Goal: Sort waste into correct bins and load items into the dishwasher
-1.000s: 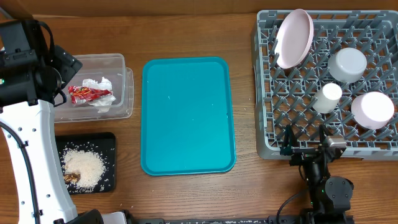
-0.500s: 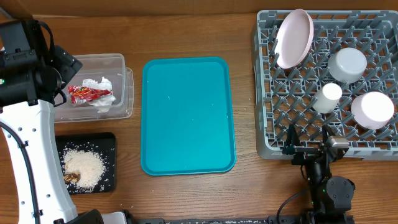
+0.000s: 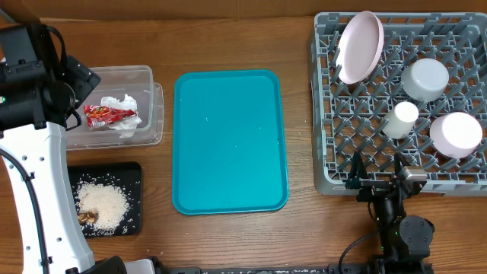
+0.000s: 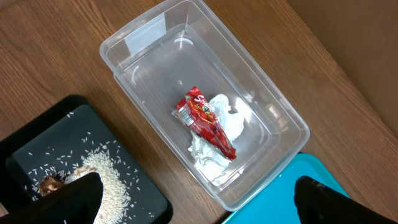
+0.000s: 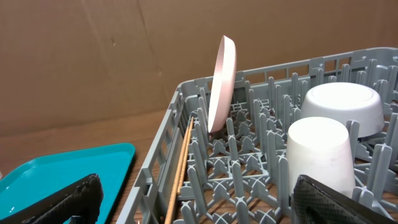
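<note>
The grey dish rack (image 3: 327,152) holds the pink-white plate (image 3: 359,46) on edge, a pale bowl (image 3: 424,78), a small white cup (image 3: 401,118) and another upturned white dish (image 3: 455,133). Wooden chopsticks (image 5: 180,168) lie along the rack's left wall. My right gripper (image 5: 199,202) is open and empty at the rack's front edge (image 3: 375,180). The clear tub (image 3: 148,99) holds the red wrapper (image 4: 208,121) and white tissue (image 4: 217,134). The black tray (image 3: 133,171) holds rice (image 3: 103,202) and brown bits (image 3: 87,217). My left gripper (image 4: 199,202) is open and empty above the tub and the tray.
The teal serving tray (image 3: 228,141) lies between the tub and the rack, with nothing on it. A brown cardboard wall stands behind the table. The left arm's white body covers the table's left edge.
The right gripper has shifted very slightly to the right. Nothing else has moved.
</note>
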Tool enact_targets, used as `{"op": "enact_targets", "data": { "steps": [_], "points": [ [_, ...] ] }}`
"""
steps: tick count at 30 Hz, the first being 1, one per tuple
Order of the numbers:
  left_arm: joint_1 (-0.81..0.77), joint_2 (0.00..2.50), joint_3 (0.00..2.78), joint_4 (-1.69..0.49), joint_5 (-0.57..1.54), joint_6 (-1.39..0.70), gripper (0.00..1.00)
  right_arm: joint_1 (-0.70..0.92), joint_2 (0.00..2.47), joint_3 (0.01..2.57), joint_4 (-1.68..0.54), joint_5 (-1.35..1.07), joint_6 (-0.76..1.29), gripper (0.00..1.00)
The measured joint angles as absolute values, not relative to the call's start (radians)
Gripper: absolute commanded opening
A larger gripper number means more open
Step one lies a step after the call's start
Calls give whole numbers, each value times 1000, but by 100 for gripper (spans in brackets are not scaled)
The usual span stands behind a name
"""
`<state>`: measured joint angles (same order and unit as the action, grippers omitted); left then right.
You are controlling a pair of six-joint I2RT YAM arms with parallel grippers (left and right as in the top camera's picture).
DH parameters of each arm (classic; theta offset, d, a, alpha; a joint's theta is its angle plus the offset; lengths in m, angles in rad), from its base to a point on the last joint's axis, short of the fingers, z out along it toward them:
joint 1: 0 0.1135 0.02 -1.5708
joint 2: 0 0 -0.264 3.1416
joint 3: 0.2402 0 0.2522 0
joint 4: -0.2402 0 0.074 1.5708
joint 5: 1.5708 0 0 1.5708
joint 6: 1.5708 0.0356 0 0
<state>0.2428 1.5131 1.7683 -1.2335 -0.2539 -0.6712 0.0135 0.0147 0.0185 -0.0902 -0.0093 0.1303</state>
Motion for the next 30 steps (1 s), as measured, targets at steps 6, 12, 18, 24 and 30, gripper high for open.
{"op": "enact_targets", "data": {
  "steps": [6,12,18,24,30],
  "points": [
    [243,1513,1768,-1238,-254,-670,100,14,15,19,-90,-10,130,100],
    [243,1513,1768,-1385,-249,-670,100,14,15,19,-90,-10,130,100],
    [243,1480,1699,-1394,-247,-646,100,14,15,19,-90,-9,130,100],
    [243,1336,1426,-1180,-241,-580,100,14,15,19,-90,-9,130,100],
    [243,1150,1079,-878,-157,-485,100,14,15,19,-89,-9,130,100]
  ]
}}
